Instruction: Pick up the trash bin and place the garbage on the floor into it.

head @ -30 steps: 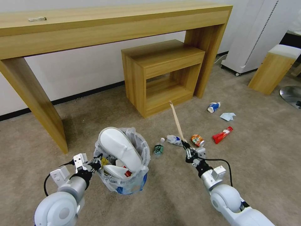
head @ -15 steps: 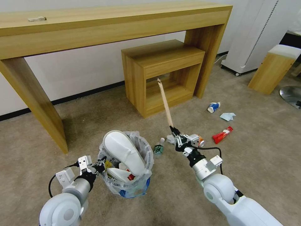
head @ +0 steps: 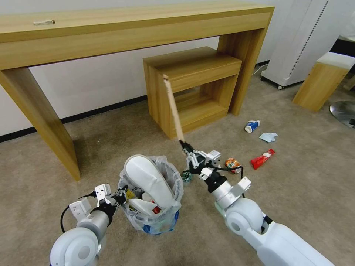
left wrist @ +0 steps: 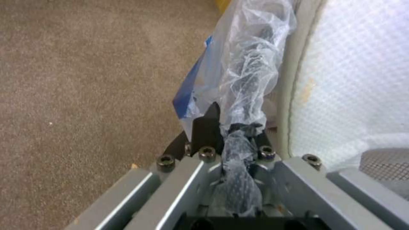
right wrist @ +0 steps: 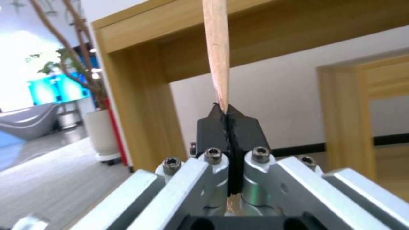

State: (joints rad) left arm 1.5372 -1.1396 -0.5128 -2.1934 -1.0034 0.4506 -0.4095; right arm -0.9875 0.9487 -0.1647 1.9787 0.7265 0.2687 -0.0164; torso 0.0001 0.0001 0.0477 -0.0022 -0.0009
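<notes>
R gripper (head: pixel 186 146) pinches wooden stick (head: pixel 173 107) by its tip; L gripper (head: pixel 119 194) clamps trash bin (head: pixel 159 218) liner; risk: stick pivots, slips, misses bin.

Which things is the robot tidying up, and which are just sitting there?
Part of the job:
- trash bin, gripped by the left hand
- wooden stick, gripped by the right hand
- crushed can, red wrapper, cup, tissue on the floor

Just sitting there:
- long wooden table
- small wooden shelf
</notes>
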